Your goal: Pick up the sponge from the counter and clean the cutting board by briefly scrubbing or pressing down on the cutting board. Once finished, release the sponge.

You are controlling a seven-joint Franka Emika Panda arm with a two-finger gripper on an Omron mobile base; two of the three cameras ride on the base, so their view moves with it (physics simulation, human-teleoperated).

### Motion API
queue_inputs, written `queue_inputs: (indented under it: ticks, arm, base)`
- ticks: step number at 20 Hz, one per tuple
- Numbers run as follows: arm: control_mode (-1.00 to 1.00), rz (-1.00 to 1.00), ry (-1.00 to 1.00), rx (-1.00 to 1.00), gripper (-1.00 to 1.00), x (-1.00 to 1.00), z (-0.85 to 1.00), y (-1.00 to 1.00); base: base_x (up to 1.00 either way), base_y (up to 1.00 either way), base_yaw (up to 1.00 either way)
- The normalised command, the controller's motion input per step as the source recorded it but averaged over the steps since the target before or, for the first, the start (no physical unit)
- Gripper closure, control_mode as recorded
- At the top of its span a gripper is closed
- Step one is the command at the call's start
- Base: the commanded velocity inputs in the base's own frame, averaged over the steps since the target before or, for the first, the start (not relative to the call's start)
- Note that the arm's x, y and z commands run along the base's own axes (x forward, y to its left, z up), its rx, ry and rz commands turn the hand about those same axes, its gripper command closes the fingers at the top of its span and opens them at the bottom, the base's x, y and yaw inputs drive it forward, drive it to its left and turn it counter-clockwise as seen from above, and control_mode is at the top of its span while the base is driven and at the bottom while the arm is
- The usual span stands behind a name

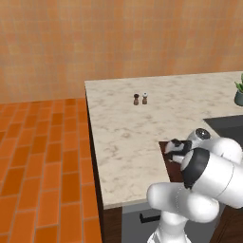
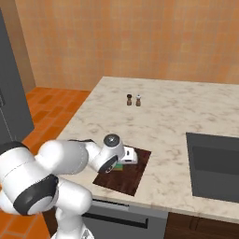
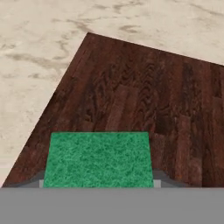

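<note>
The dark brown cutting board (image 3: 144, 100) lies on the marbled counter (image 2: 168, 121) near its front edge. My gripper (image 3: 99, 182) hangs over the board's left part, shut on the sponge (image 3: 98, 159), whose green top shows between the two grey fingertips (image 3: 159, 181). From the right base view the sponge (image 2: 119, 166) peeks out green and yellow under the hand (image 2: 127, 157), low against the board (image 2: 128, 177). In the left base view the hand (image 1: 173, 151) covers most of the board (image 1: 172, 172), and the sponge is hidden.
Two small shakers (image 2: 133, 100) stand farther back on the counter. The dark sink (image 2: 214, 165) is recessed to the right of the board. A potted plant (image 1: 239, 92) stands at the far right. A dark tall appliance (image 2: 11, 102) rises on the left.
</note>
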Motion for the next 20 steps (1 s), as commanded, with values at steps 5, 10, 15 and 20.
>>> queue_inputs:
  ticks: [5, 10, 15, 20]
  arm:
    - [-1.00, 0.05, 0.00, 0.01, 1.00, 0.02, 0.47, 0.71]
    - [-1.00, 0.10, 0.00, 0.00, 1.00, 0.00, 0.28, 0.64]
    - [-1.00, 0.12, 0.00, 0.00, 1.00, 0.00, -0.02, 0.49]
    - [-1.00, 0.13, 0.00, 0.00, 1.00, 0.00, -0.22, 0.50]
  base:
    - [0.00, 0.00, 0.00]
    - [0.00, 0.00, 0.00]
    - [0.00, 0.00, 0.00]
    - [0.00, 0.00, 0.00]
